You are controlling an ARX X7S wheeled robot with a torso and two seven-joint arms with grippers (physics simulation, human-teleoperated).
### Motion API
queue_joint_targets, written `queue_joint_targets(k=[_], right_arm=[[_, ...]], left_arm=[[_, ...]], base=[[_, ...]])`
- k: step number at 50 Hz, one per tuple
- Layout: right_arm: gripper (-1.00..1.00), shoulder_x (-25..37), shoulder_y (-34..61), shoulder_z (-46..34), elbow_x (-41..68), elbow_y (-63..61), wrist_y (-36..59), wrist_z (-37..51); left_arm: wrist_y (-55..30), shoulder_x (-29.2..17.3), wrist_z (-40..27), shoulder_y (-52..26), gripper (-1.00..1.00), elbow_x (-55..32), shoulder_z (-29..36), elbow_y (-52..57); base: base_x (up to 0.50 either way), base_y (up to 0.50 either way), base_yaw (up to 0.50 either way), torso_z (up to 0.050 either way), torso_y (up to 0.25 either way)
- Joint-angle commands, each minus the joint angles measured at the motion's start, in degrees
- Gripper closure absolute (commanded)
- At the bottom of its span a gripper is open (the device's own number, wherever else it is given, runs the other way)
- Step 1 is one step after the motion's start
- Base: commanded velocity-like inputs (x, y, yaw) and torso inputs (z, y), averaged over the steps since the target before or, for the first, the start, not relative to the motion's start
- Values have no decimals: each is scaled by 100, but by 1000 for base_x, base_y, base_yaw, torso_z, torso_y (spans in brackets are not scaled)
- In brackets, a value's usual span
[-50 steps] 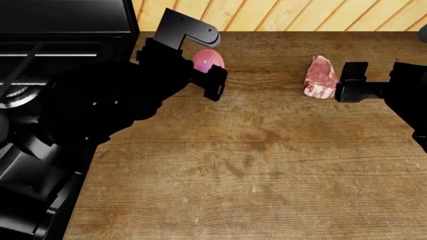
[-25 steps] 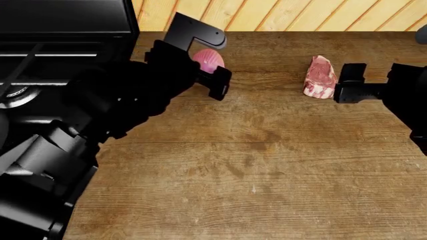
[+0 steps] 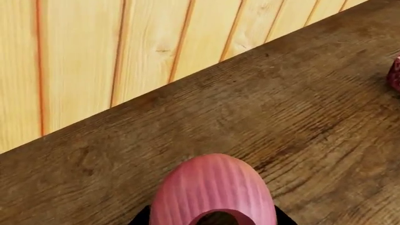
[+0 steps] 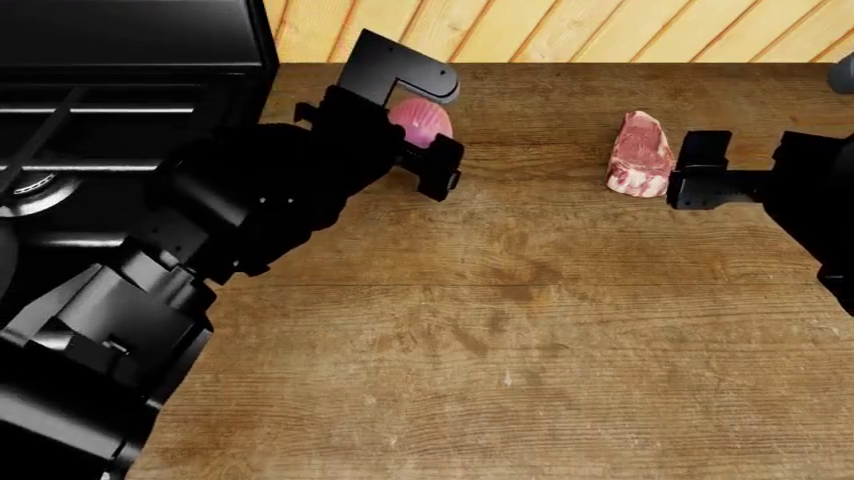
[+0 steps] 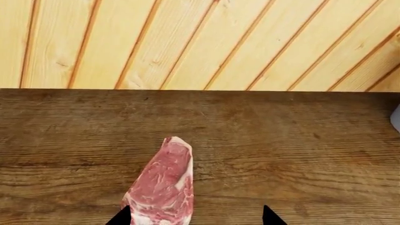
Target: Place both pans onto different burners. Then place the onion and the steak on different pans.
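The onion (image 4: 422,122) is sitting on the wooden worktop (image 4: 534,330) near the back wall panelling (image 4: 601,30), just right of the black stove (image 4: 120,130). The left claw (image 4: 430,128) is straddling it, one finger behind and one in front; the left wrist view shows the onion (image 3: 212,192) lying between the fingers, but whether they are pressing on it I cannot tell. The steak (image 4: 639,154) is lying on the worktop well to the right of the onion. The right claw (image 4: 683,170) is hanging just beside the steak's right edge, spread and grasping nothing; in the right wrist view the steak (image 5: 164,185) is overlapping one fingertip.
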Motion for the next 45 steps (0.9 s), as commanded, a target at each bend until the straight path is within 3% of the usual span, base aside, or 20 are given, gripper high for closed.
queue_joint_targets(k=[1,17,31,45], right_arm=[[-100,27,-53,21,32,-33,-27,17],[-100,92,-39,83,269,-176,40,171],[-100,27,734,-129,793,-98,676,631],[-100,-359,1267,-363,972,475,923,841]], left_arm=[[24,-7,-89,48,100,-192,-18,113],[-178,-472,-694,23,100,-620,-469,1347],[-393,-967,-1241,205,100,-1113,-851,2538],[-393,-1115,-1367,366,100,-1234,-926,2807]], base=[[0,0,0,0,0],[0,0,0,0,0],[0,0,0,0,0],[0,0,0,0,0]])
